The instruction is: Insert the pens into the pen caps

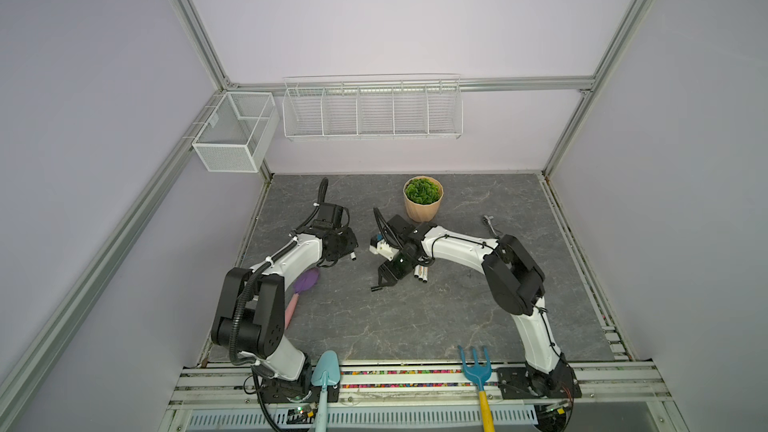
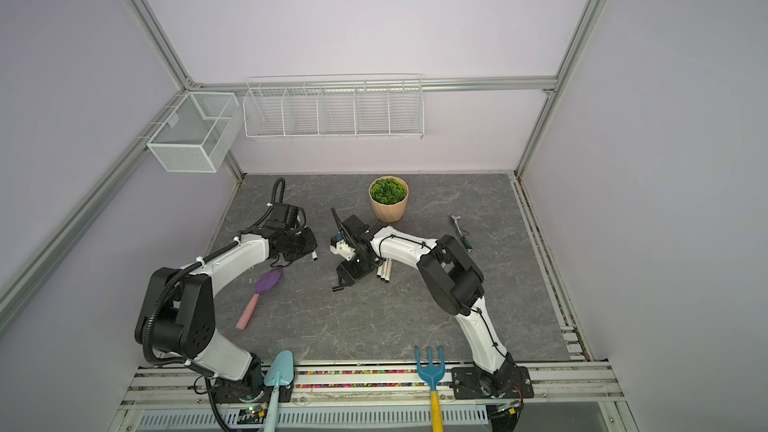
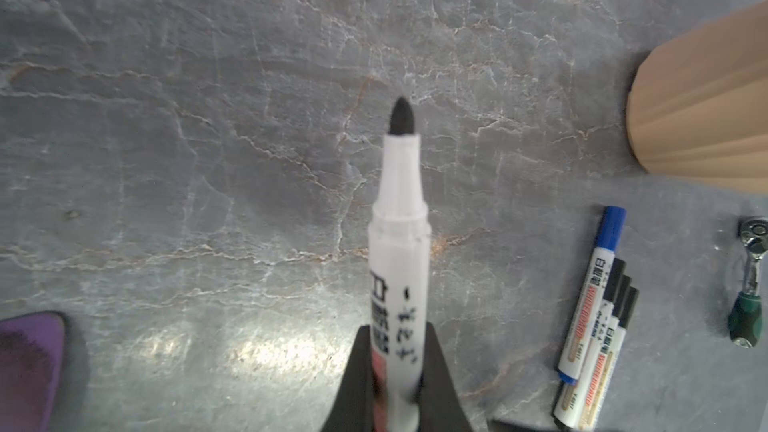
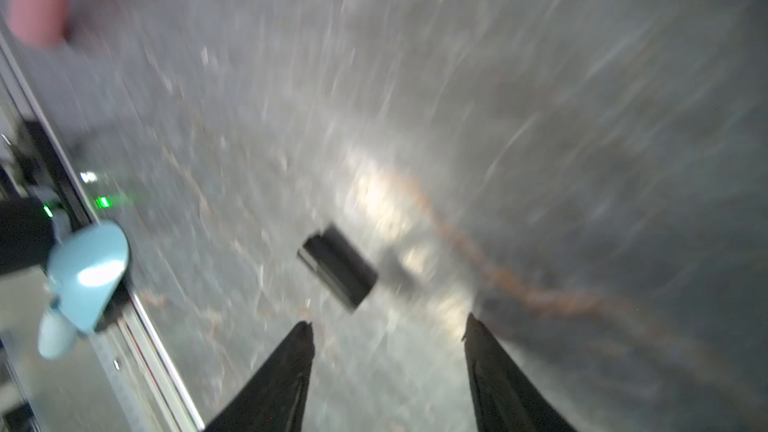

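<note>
pen (image 3: 399,243) with a bare black tip sat in your left claw (image 3: 397,338), the jaws pinched tight on its printed barrel and the tip pointing out over the table (image 3: 187,139). in both top views you could see one end of the pen (image 1: 354,256) (image 2: 314,256) poking from that claw, over the left half of the table. your right claw (image 4: 390,322) stood open, fingers wide apart with nothing between them, low over the table. cap (image 4: 337,272), black, lay on its side just ahead of those fingers and touched neither. that wrist view was blurred, so you could not tell which end of it was the open one. in both top views the cap (image 1: 376,289) (image 2: 336,288) lay on the table right at the claw's tip. four capped pens (image 3: 598,326) lay side by side and touching, one blue-topped and three black-topped, near the pot (image 3: 706,97) and beside the tool (image 3: 748,297). in the top views your right arm hid most of them.
</note>
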Action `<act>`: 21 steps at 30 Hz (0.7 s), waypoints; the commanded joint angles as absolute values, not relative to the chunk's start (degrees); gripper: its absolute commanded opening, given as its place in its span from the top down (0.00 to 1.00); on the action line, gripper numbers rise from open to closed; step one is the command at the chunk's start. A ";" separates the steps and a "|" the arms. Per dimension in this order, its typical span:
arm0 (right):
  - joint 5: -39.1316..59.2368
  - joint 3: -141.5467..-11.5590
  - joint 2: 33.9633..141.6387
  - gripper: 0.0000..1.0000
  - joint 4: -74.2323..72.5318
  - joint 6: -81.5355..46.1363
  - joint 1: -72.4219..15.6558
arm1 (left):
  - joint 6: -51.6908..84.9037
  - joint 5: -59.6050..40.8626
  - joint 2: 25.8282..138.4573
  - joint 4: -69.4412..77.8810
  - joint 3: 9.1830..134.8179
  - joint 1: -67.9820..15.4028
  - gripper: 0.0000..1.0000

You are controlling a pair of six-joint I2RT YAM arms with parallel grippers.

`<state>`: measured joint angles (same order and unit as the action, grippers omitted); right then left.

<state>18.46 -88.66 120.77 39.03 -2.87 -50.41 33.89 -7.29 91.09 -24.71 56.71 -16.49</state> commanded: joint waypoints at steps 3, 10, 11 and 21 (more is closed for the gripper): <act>8.93 -83.59 115.50 0.36 42.54 2.52 -54.72 | 35.42 -6.79 88.55 -21.56 50.81 -16.86 1.00; 2.92 -87.97 122.34 0.38 41.82 0.10 -55.42 | 34.70 -10.06 88.69 -20.68 48.13 -18.32 1.00; 2.85 -88.52 122.92 0.38 41.23 -0.40 -55.45 | 33.54 -10.00 89.19 -22.05 48.50 -19.12 1.00; 3.64 -85.92 119.98 0.39 39.05 -0.40 -55.55 | 21.34 -13.65 90.18 -38.54 48.03 -25.11 1.00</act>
<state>3.88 -89.12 121.16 39.77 -1.39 -55.37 26.24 -12.19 91.18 -31.66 48.62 -23.70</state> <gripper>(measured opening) 0.610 0.103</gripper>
